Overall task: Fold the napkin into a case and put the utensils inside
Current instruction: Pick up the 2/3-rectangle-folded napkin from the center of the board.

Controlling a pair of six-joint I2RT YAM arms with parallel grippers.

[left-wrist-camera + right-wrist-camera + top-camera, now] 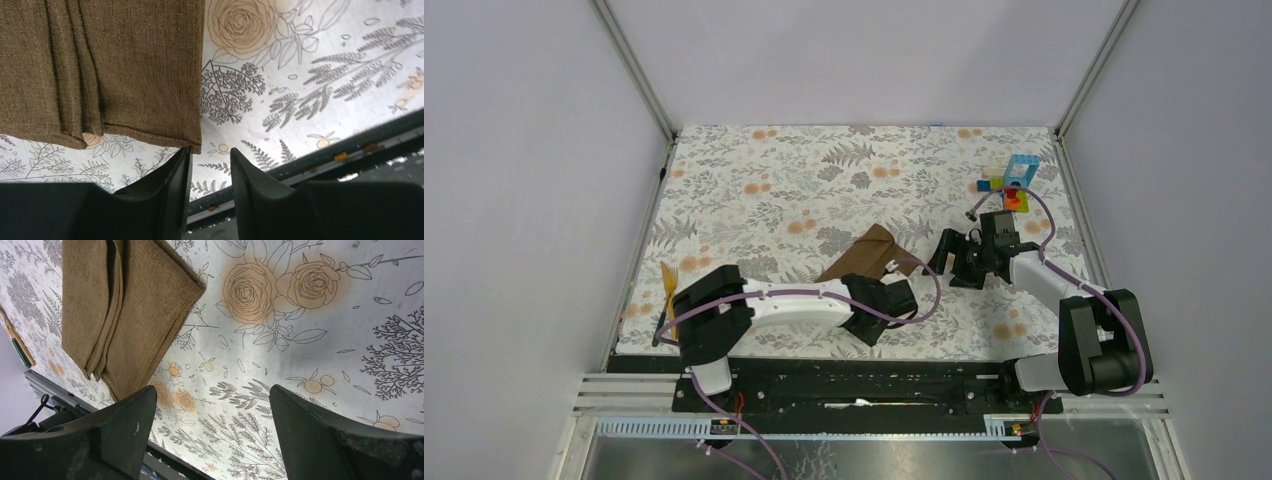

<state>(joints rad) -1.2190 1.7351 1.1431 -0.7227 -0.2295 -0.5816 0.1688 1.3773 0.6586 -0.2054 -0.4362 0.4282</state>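
Pale grey walls are enclosing the surface [824, 170] on three sides, and a grey-and-orange floral covering is lying across it. From overhead I am counting one napkin [871, 255], brown and folded. It is lying slantwise near the middle of the surface, between my two tools. The utensils [667, 285], yellow-orange, are lying close together at the left edge of the surface, well apart from the napkin. They are showing too small there for me to count. One small stack of toy blocks [1014, 180] is standing at the far right, beyond my right arm, with blue, yellow, green and red pieces showing.

My left tool [904, 297] is sitting at the near end of the napkin. Its wrist view is adding what the overhead view is not giving: the napkin [100, 65] is lying in several overlapping layers with parallel fold edges. The left tool [210, 165] is standing narrow, with the floral covering and a dark rail showing through the slim gap. One fingertip [186, 155] is sitting right at the napkin's near corner; I cannot tell whether it is touching. A black rail [350, 155] is running along the near edge.

My right tool [952, 255] is hovering just right of the napkin. In its wrist view the right tool [212, 410] is spread wide and gripping nothing. The napkin [125, 305] is lying at upper left, apart from both fingers.
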